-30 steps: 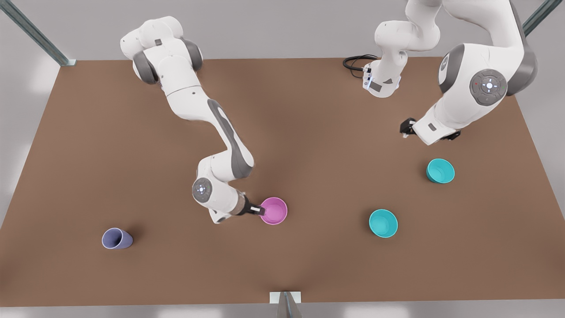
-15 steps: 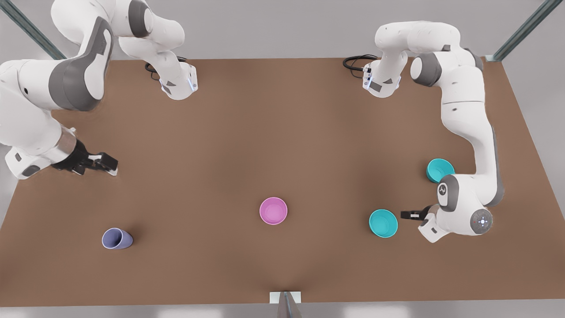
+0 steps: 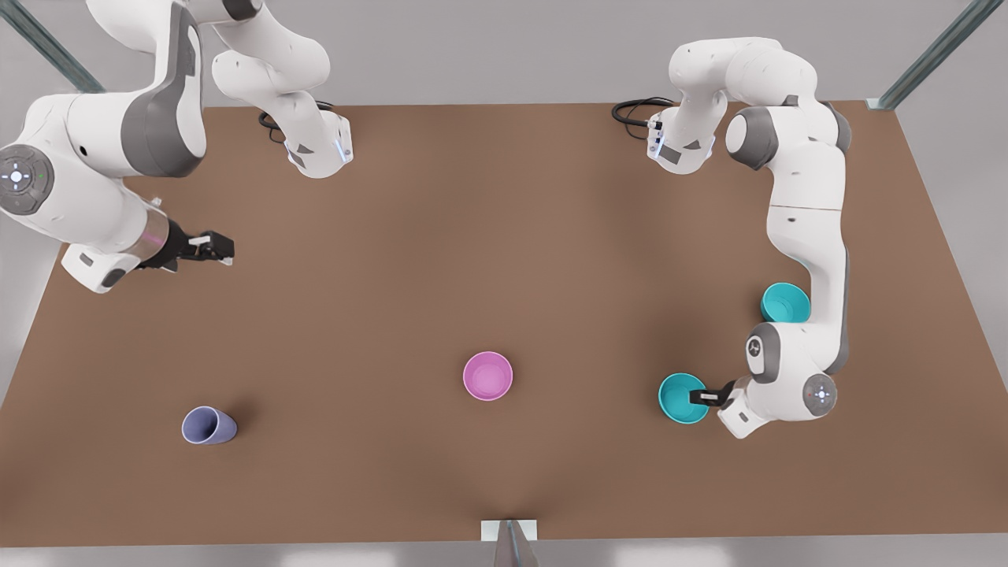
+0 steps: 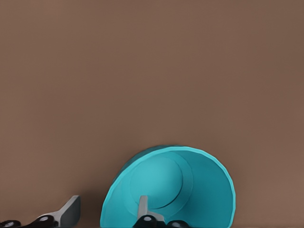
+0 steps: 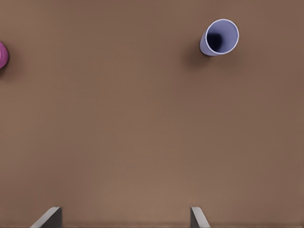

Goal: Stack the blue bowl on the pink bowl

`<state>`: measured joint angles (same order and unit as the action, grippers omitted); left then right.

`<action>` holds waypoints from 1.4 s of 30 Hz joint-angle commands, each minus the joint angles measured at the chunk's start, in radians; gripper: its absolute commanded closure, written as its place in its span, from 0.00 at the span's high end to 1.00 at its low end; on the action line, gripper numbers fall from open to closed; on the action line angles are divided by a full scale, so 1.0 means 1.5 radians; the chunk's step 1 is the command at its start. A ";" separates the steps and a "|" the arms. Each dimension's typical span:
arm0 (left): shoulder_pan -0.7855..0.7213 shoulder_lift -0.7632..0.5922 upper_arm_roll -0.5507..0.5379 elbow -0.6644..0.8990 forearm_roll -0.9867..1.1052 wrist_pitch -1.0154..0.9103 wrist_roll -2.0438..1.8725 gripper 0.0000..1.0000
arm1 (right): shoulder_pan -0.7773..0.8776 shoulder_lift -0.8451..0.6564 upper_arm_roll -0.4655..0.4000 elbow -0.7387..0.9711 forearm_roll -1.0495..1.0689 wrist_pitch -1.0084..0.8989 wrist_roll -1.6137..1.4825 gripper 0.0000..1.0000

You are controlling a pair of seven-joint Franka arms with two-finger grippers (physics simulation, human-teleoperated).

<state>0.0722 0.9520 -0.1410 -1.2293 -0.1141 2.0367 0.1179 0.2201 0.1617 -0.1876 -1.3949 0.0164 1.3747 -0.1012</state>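
- Two teal bowls: blue bowl (image 3: 682, 398) lower right, second teal bowl (image 3: 784, 304) above it
- One pink bowl (image 3: 487, 376) centre; one lavender cup (image 3: 207, 426) lower left
- Left gripper (image 3: 698, 397) fingers spread — straddling blue bowl's rim
- Right gripper (image 3: 214, 247) upper left, fingers apart, empty

Pink bowl (image 3: 487, 376) mid-table, btwn cup (image 3: 208, 425) & blue bowl (image 3: 682, 398).

Legible text: none | labels, brands, numbers: none found on the bowls, cup, table or arms | signs: small round indicator marks on arm joints, no characters readable
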 commanded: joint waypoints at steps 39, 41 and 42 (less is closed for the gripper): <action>-0.324 0.074 -0.099 0.213 -0.002 -0.004 -0.775 0.21 | -0.002 0.017 -0.002 -0.005 0.002 -0.005 -0.047 1.00; -0.327 0.074 -0.099 0.214 -0.002 -0.003 -0.775 0.21 | -0.003 0.017 -0.002 -0.005 0.002 -0.005 -0.047 1.00; -0.329 0.075 -0.099 0.214 -0.002 0.003 -0.774 0.21 | -0.002 0.018 -0.001 -0.005 0.002 -0.005 -0.047 1.00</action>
<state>-0.4199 1.0667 -0.2895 -0.9087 -0.1139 2.0218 -0.8259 0.2168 0.1895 -0.1890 -1.4018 0.0193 1.3674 -0.1651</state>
